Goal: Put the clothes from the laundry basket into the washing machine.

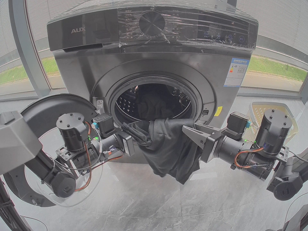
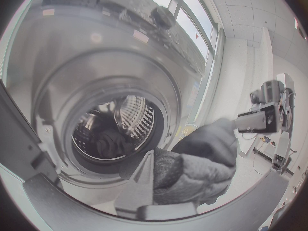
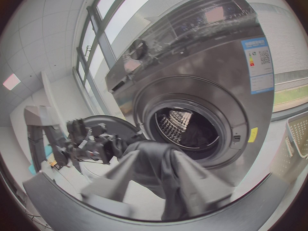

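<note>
**Head view: dark garment held by the left hand, the right hand open around it, before the open drum**

Head view, centre of frame: the dark garment (image 1: 166, 148) hangs as a slack sheet between the left hand (image 1: 130, 133) and the right hand (image 1: 190, 130). It sits just below the drum opening (image 1: 154, 101) of the washing machine (image 1: 96, 68). The left hand is clamped on the bunched end of the cloth at centre left. The right hand's fingers stand wide apart around the opposite upper edge at centre right, and in the right wrist view cloth fills the gap between them. The garment's top edge is near the lower lip of the opening, and its tail hangs well below. Another dark piece (image 1: 150, 105) lies inside the drum. The door (image 1: 54, 113) stands swung open at lower left. The laundry basket (image 1: 256, 109) sits at the right edge, behind the right arm.

Step in hand, as judged: feeding the garment in. Done well, both hands would rise and advance together so the tail clears the lip. They would release only once the bulk is past the rim. An early release would probably let the cloth slide back out.
</note>
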{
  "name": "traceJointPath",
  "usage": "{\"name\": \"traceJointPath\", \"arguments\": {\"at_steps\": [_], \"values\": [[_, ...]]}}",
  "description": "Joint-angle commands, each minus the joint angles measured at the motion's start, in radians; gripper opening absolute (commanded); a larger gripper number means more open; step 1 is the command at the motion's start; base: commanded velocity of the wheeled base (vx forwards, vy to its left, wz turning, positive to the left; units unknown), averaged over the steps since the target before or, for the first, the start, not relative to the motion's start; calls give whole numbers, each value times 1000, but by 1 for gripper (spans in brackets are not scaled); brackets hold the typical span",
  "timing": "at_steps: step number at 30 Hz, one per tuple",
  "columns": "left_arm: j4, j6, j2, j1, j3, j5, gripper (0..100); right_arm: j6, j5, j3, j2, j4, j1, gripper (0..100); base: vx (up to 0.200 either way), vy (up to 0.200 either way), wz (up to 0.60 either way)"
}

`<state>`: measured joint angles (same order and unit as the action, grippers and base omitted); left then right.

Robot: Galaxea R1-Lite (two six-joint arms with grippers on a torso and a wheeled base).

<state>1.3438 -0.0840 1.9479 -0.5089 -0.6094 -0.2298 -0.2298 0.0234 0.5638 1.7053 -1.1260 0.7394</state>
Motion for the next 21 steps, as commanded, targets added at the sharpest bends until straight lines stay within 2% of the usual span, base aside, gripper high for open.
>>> {"name": "traceJointPath", "arguments": {"at_steps": [1, 3, 12, 18, 21], "values": [[-2, 6, -118, -3, 33, 38, 0, 23, 20, -2, 57, 15, -69, 100, 0, 0, 0], [3, 9, -124, -16, 43, 55, 0, 47, 20, -19, 65, 17, -89, 100, 0, 0, 0], [3, 9, -138, -39, 56, 61, 0, 73, 21, -62, 63, 17, -92, 100, 0, 0, 0], [3, 7, -138, -40, 39, 64, 0, 76, 13, -73, 66, 17, -80, 100, 0, 0, 0], [3, 7, -138, -43, 17, 92, 0, 76, 10, -79, 77, 17, -66, 100, 0, 0, 0]]}}
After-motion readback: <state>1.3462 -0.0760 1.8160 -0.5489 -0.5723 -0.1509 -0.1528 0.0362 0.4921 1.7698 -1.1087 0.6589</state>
